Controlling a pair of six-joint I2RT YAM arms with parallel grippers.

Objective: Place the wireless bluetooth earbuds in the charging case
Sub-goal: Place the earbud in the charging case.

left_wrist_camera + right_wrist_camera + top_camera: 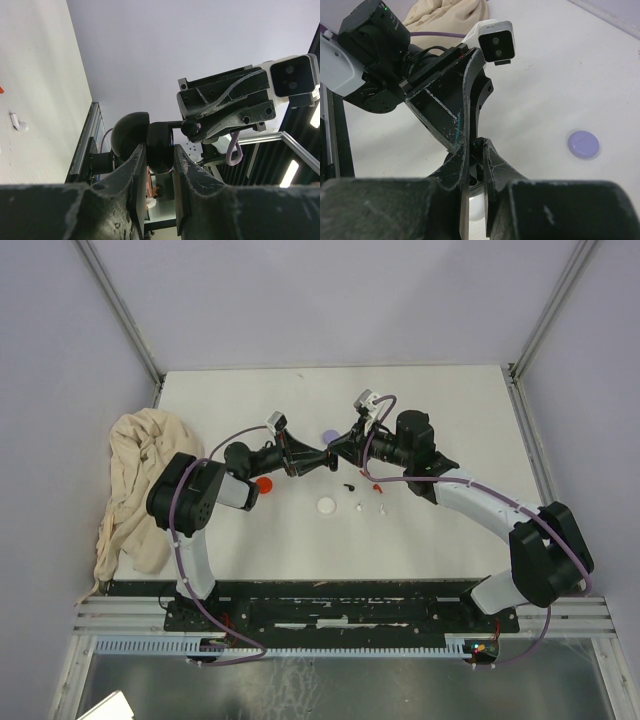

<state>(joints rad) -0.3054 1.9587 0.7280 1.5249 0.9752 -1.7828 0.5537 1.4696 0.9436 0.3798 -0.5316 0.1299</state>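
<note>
Above the centre of the table [450,420] in the top view, the left gripper [318,462] and right gripper [340,451] meet tip to tip. The left jaws are clamped on what is judged to be the charging case [160,147], a dark rounded piece. The right jaws stand nearly together; whether they hold anything cannot be told. Loose earbuds [358,507] (black, red, white) lie on the table just below the grippers. Handling, by judgement: the earbuds are feather-light, rigid, glossy and apt to slip or roll. They are best pinched lightly across the bulbous head, leaving the stem free.
</note>
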